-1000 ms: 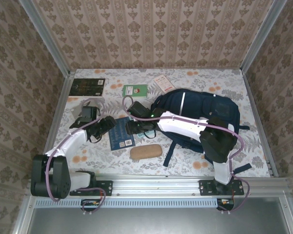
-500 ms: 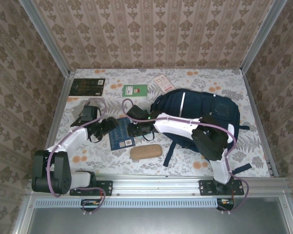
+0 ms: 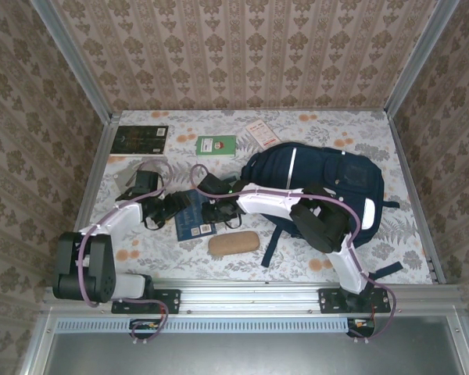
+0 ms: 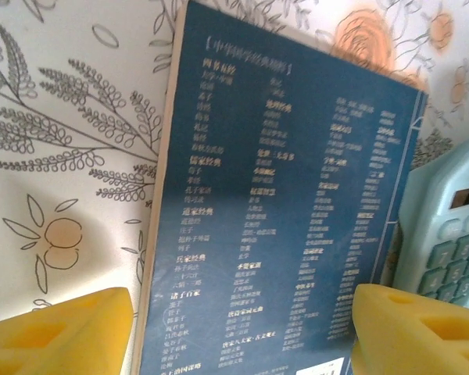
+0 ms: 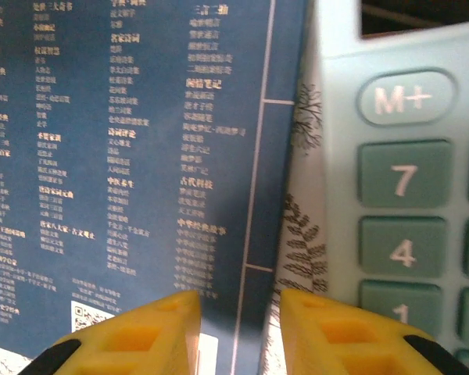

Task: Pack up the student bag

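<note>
- Student bag: navy, lying flat on the floral worktop, right of centre in the top view; a white stripe runs down its upper panel.
- Blue book: lies flat at centre left of the top view, just left of the bag, its printed back cover up.
- Left end effector: at the book's left side. In the left wrist view its yellow pads stand wide apart at the two bottom corners, with the book between them.
- Right end effector: at the book's right side. In the right wrist view its pads are narrowly apart, the gap falling over the book's right edge; whether they clamp that edge cannot be told.
- Calculator: pale blue-green, just beside the book's right edge; keys M+, 7, 4 and 1 are legible.
- Brown case: oblong, below the book.
- Along the upper edge of the worktop: dark book, green book, white-and-red booklet.
</note>
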